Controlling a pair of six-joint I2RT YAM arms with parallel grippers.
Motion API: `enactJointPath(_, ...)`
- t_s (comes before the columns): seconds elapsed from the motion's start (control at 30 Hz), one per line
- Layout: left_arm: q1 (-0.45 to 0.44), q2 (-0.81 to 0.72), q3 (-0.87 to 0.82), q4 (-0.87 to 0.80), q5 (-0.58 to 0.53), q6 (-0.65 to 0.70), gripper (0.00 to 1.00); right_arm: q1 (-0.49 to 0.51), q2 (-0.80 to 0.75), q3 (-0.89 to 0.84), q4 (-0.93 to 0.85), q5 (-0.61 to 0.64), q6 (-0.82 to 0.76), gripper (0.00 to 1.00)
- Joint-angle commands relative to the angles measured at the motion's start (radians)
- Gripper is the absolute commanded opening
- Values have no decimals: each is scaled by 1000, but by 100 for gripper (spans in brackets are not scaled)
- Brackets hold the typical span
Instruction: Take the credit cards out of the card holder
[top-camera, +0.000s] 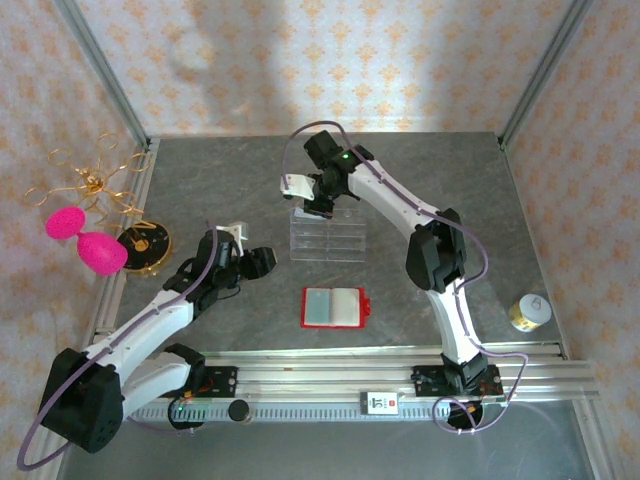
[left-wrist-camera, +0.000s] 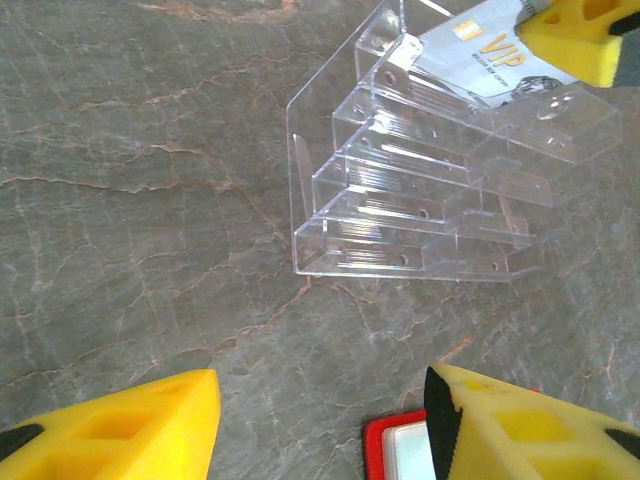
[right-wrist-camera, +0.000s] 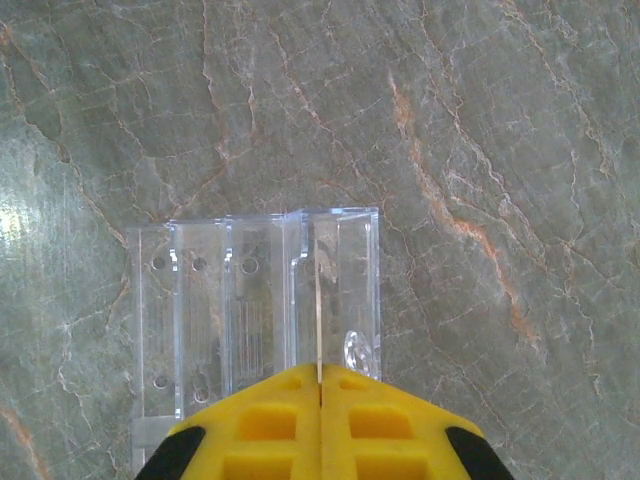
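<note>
Over the tabletop's (top-camera: 200, 180) middle | right end effector (top-camera: 318, 200) is pinching grey card (left-wrist-camera: 490, 60) above clear tray (top-camera: 325, 242) | left end effector (top-camera: 255, 262) is hovering open, empty | red wallet (top-camera: 366, 308) is lying open toward near edge | risk: card catching a slot wall could tip tray

Wallet (top-camera: 366, 308) open (teal card (top-camera: 320, 307) inside), whitish card (left-wrist-camera: 490, 57) held
</note>
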Motion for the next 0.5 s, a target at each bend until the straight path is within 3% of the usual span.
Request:
enactJointPath(0.0, 13, 15, -13, 46, 45, 1, 57, 16, -1, -26, 22, 30, 24, 9)
enactJointPath(0.13, 13, 22, -21, 59, 66, -4, 56, 18, -8, -33, 115, 50, 93, 32)
enactJointPath(0.47, 13, -28, -83, 161, 117, -91, 55, 26, -141, -57, 367, -9, 416, 47)
